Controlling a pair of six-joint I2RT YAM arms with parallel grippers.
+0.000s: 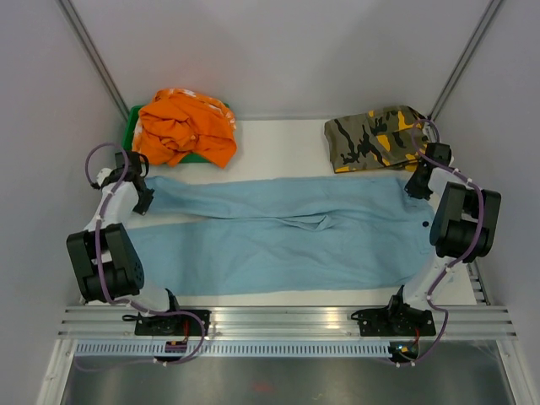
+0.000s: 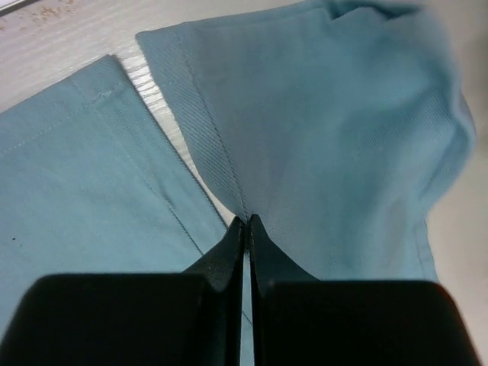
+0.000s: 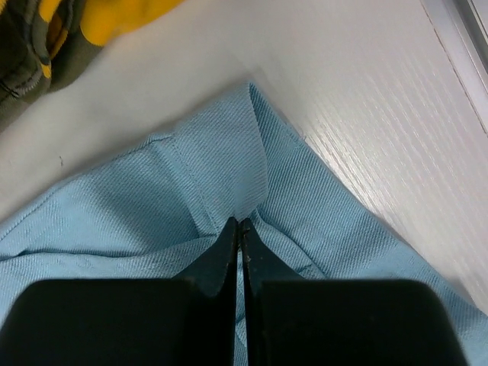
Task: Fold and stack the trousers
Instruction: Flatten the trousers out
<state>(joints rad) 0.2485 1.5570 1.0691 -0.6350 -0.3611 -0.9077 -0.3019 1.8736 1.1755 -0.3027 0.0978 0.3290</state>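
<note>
The white table (image 1: 278, 143) lies in front of me, and most of it is covered by the trousers (image 1: 287, 236). They are spread flat and lengthwise across the middle, waist to my right and legs to my left. The two legs run side by side, with a thin wedge of bare table between them near the cuffs.

At the far left corner an orange garment (image 1: 181, 126) sits in a crumpled heap on something green (image 1: 133, 126), of which I see only the edge. It is just beyond the far leg and not touching it. At the far right a folded camouflage garment (image 1: 371, 139) lies near the waist's far edge.

My left gripper (image 2: 245, 221) is a little above the table at the cuff end of the far leg. Its fingers are pressed together on the blue cloth along a seam, and the hem past them rises in a soft fold off the table.

My right gripper (image 3: 238, 223) is at the far corner of the waist. Its fingers are likewise closed on the cloth, which puckers into small creases at their tips, with the bare table just to the right.

A small dark button (image 1: 423, 224) shows on the waistband, nearer to me than my right gripper
</note>
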